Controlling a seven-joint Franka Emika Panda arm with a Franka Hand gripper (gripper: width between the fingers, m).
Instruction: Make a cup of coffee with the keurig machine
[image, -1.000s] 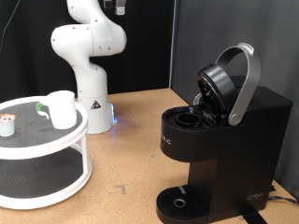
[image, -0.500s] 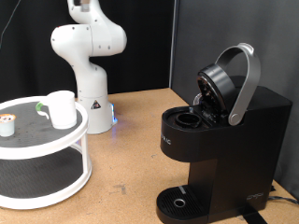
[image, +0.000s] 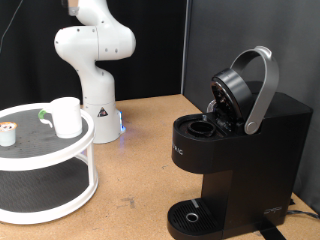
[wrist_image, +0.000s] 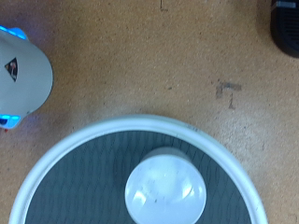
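Arm moved hand left in ext. view; hand partly seen, above cup (wrist_image: 165, 189).

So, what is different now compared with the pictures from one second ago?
Only the arm's upper links shifted slightly and its gripper moved left at the exterior view's top. The cup, the pod and the open keurig machine stayed put. The end effector is mostly out of view.
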